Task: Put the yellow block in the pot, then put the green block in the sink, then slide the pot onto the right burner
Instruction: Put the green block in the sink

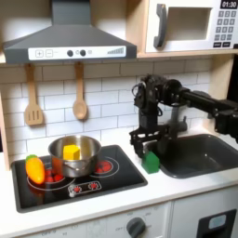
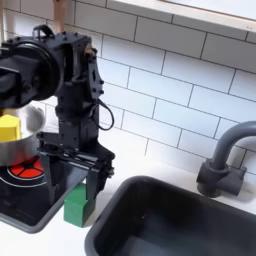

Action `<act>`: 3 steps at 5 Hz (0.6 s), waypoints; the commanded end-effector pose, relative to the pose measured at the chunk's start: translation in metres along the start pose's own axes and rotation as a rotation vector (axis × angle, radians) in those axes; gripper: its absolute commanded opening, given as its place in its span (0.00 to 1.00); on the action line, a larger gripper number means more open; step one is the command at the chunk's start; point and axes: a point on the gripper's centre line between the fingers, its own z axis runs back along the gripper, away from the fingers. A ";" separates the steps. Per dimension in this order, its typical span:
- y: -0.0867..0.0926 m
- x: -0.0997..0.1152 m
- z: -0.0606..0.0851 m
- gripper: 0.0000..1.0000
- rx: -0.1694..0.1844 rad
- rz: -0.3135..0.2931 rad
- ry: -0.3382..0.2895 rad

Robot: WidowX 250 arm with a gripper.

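Yellow block (image 1: 71,151), small and bright, inside shiny steel pot (image 1: 78,160) on left burner in first exterior view. Green block (image 2: 78,205), small cube, upright on white counter just beside dark grey sink (image 2: 170,215), at stove's edge.

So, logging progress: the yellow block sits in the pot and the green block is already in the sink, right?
Not quite. The yellow block is in the pot, but the green block sits on the counter beside the sink, under the gripper, as the second exterior view shows.
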 end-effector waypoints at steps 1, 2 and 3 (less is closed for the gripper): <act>-0.006 -0.001 -0.013 1.00 0.017 -0.037 0.013; -0.011 -0.003 -0.020 1.00 0.023 -0.058 0.036; -0.008 -0.004 -0.025 1.00 0.032 -0.052 0.039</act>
